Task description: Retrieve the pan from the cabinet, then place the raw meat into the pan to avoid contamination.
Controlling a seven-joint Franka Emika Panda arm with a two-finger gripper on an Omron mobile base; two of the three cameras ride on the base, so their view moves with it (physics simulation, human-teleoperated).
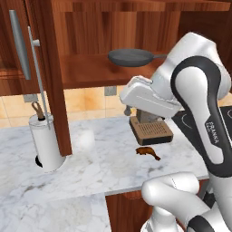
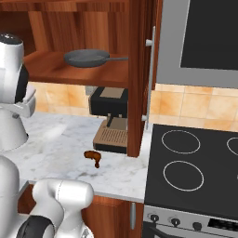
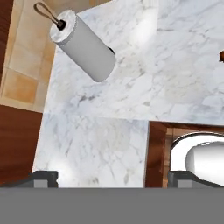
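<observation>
The small reddish-brown drumstick-shaped raw meat (image 3: 222, 57) is cut off by the hand view's right edge, only a sliver showing. In the left base view the white arm hides the end of the dark grey frying pan's (image 1: 130, 57) thin handle and most of the black coffee machine (image 1: 151, 129).

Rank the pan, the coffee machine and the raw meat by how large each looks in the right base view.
1. Coffee machine, largest as it looks.
2. Pan, handle included; it sits farther back, so true size against the machine is unsure.
3. Raw meat, clearly smallest.
</observation>
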